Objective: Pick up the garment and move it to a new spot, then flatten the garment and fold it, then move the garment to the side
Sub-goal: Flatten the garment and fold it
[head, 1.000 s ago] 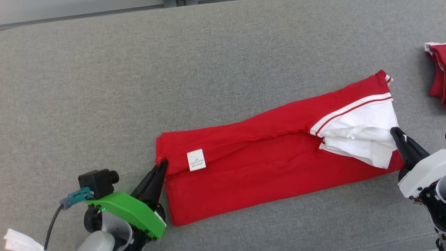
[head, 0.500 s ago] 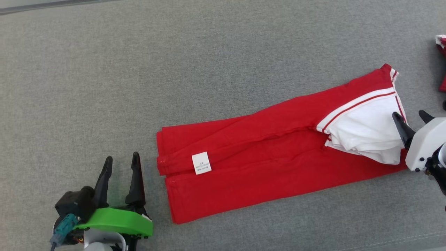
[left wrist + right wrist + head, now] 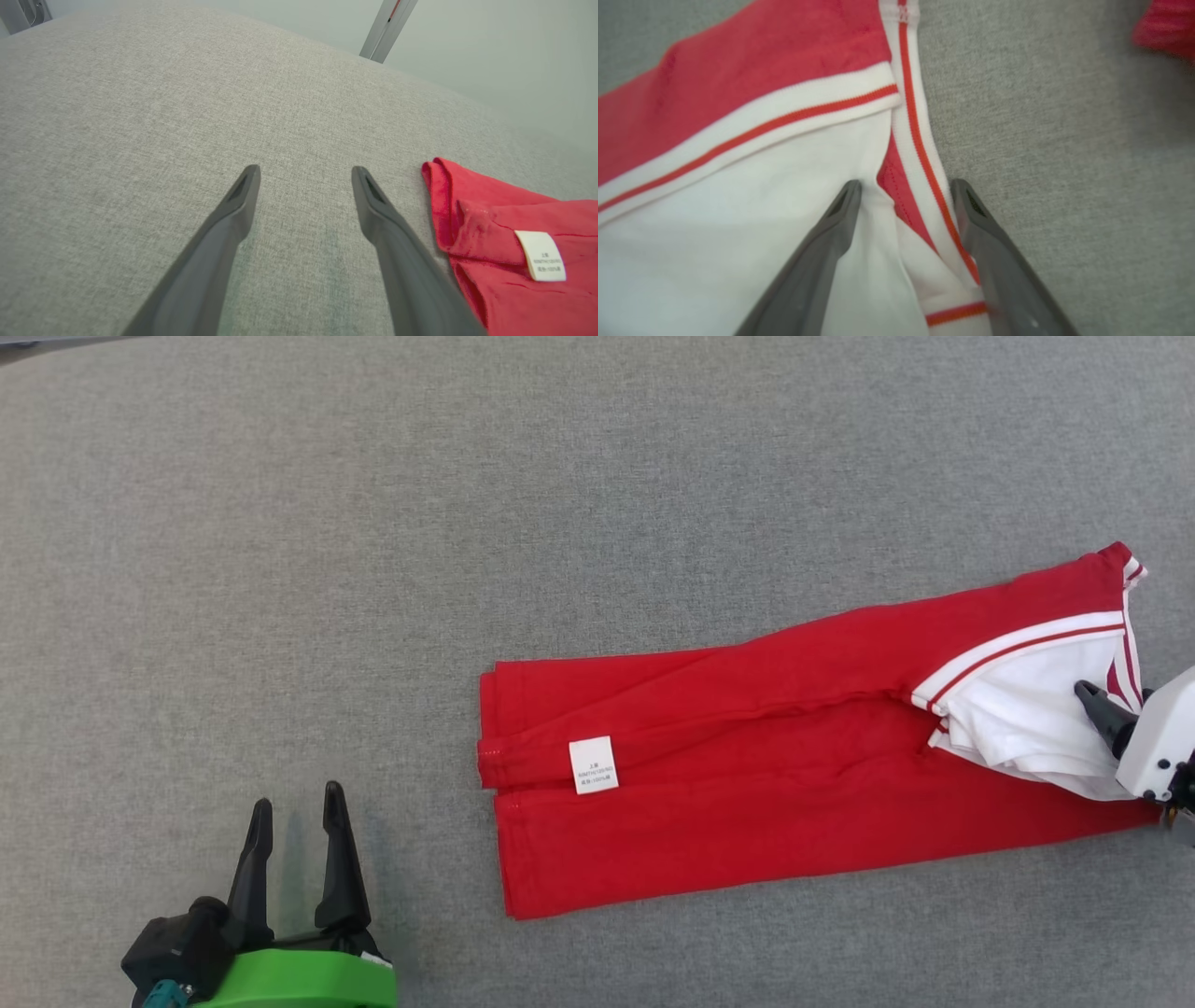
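Note:
The garment is a red piece folded into a long strip on the grey cloth surface, with a small white label near its left end and a white, red-striped part at its right end. My left gripper stands open at the lower left, well apart from the garment's left end, with nothing between its fingers. My right gripper is open over the right end. In the right wrist view its fingers straddle the striped white edge of the garment without pinching it.
The grey cloth surface spreads wide to the left and behind the garment. A blurred piece of other red cloth lies off to the right. A metal post stands past the far edge.
Both grippers opened and let go of the garment's ends. The left gripper drew back, down and to the left, from the left end. The head view shifted, so the garment sits further right in it.

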Controlling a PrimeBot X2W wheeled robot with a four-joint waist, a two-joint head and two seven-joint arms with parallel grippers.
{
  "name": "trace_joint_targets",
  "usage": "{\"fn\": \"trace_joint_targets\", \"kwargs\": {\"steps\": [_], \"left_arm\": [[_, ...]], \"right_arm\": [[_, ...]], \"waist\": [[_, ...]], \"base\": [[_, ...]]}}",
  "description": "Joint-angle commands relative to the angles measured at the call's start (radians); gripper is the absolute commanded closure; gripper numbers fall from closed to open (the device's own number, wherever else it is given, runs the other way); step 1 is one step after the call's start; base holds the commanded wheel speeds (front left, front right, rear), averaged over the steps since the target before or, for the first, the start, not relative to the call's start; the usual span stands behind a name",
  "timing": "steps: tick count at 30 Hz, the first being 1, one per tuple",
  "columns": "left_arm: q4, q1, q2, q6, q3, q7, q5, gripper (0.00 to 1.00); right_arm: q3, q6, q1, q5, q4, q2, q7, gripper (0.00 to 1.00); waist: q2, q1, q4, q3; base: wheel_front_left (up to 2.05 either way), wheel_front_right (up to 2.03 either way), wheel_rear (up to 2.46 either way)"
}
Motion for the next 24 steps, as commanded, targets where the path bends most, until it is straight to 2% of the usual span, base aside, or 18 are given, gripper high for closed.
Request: {"fn": "trace_joint_targets", "kwargs": {"steps": [1, 2, 4, 7, 12, 16, 19, 22, 24], "left_arm": [[0.008, 0.015, -0.003, -0.015, 0.013, -0.002, 0.009, 0.00], [0.011, 0.017, -0.005, -0.023, 0.018, -0.002, 0.014, 0.00], [0.017, 0.021, -0.007, -0.033, 0.016, -0.002, -0.013, 0.00], [0.026, 0.026, -0.007, -0.028, -0.003, -0.002, -0.044, 0.00], [0.033, 0.045, -0.007, -0.016, -0.019, -0.003, -0.090, 0.00], [0.037, 0.058, -0.007, -0.012, -0.036, -0.003, -0.107, 0.00], [0.036, 0.071, -0.007, -0.004, -0.039, -0.002, -0.119, 0.00], [0.037, 0.072, -0.007, 0.004, -0.045, -0.002, -0.129, 0.00], [0.040, 0.069, -0.007, 0.004, -0.050, -0.002, -0.137, 0.00]], "right_arm": [[0.056, 0.009, 0.085, 0.035, 0.046, 0.038, 0.047, 0.62], [0.059, 0.009, 0.089, 0.067, 0.037, 0.030, 0.036, 1.00], [0.048, 0.009, 0.089, 0.126, 0.022, 0.003, 0.012, 1.00], [-0.036, 0.003, 0.085, 0.166, 0.037, -0.077, -0.020, 1.00], [-0.169, 0.005, 0.078, 0.161, 0.038, -0.182, -0.034, 1.00], [-0.232, 0.005, 0.078, 0.172, -0.049, -0.227, -0.025, 1.00], [-0.203, 0.005, 0.106, 0.189, -0.191, -0.221, 0.013, 1.00], [-0.107, 0.005, 0.130, 0.208, -0.343, -0.201, 0.063, 1.00], [-0.025, 0.005, 0.136, 0.202, -0.416, -0.166, 0.095, 1.00]], "waist": [[0.0000, 0.0001, 0.018, -0.022], [0.0000, 0.0001, 0.019, -0.028], [0.0000, 0.0001, 0.023, -0.042], [0.0000, 0.0001, 0.033, -0.070], [0.0000, 0.0001, 0.049, -0.113], [0.0000, 0.0001, 0.057, -0.138], [0.0000, 0.0001, 0.058, -0.153], [0.0000, 0.0001, 0.055, -0.158], [0.0000, 0.0001, 0.049, -0.158]], "base": [[0.00, 0.00, 0.00], [0.00, 0.00, 0.00], [0.00, 0.00, 0.00], [0.00, 0.00, 0.00], [0.00, 0.00, 0.00], [0.00, 0.00, 0.00], [0.00, 0.00, 0.00], [0.00, 0.00, 0.00], [0.00, 0.00, 0.00]]}}
